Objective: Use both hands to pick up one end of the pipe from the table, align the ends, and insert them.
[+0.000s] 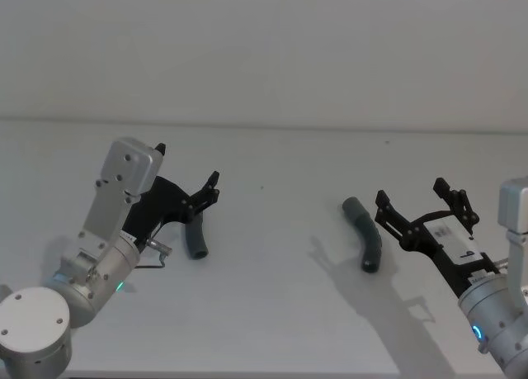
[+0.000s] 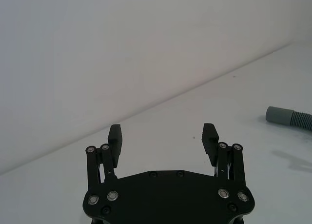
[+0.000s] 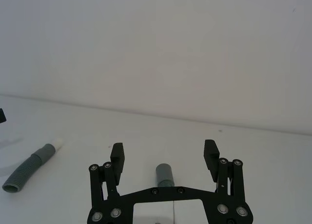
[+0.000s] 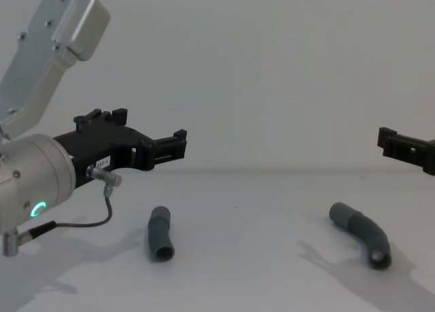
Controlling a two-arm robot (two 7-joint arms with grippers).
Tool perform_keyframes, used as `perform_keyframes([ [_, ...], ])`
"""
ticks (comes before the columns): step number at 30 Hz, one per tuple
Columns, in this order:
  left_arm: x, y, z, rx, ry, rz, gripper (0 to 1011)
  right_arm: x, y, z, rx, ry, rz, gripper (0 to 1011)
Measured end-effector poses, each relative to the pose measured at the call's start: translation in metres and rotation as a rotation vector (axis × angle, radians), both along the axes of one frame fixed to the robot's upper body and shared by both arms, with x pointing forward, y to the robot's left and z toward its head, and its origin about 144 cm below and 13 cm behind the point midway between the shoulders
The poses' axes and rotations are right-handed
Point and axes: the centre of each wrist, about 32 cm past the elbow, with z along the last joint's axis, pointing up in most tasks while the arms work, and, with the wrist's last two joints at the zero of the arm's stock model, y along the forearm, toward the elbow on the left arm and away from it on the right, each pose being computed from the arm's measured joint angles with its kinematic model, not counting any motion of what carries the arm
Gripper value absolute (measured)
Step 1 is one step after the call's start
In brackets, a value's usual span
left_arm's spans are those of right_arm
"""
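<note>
1. Surface (image 1: 272,313): pale grey-white, matte, flat. Wide bare stretch between the two pipe pieces and toward the near edge.
2. Left hand (image 1: 188,164): black plastic, ridged jaws spread wide, holding nothing. Hangs raised above the short pipe piece.
3. Right hand (image 1: 412,193): black, jaws spread wide, empty. Hovers near the curved pipe piece, on its right.
4. Curved pipe piece (image 1: 365,234): dark grey, matte, smooth collar and ribbed middle. Lies flat, right of centre.
5. Short pipe piece (image 1: 196,240): dark grey, nearly straight, with a paler narrow tip (image 3: 57,142). Lies flat, well apart from the curved one.
</note>
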Motion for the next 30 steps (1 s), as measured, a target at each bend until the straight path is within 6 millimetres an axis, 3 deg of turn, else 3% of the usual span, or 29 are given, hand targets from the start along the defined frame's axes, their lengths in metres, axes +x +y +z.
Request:
perform_keyframes([
  [30, 0.0, -0.0001, 0.0008, 0.002, 0.007, 0.003, 1000, 0.0, 0.0, 0.0, 0.0, 0.0, 0.0, 1001],
])
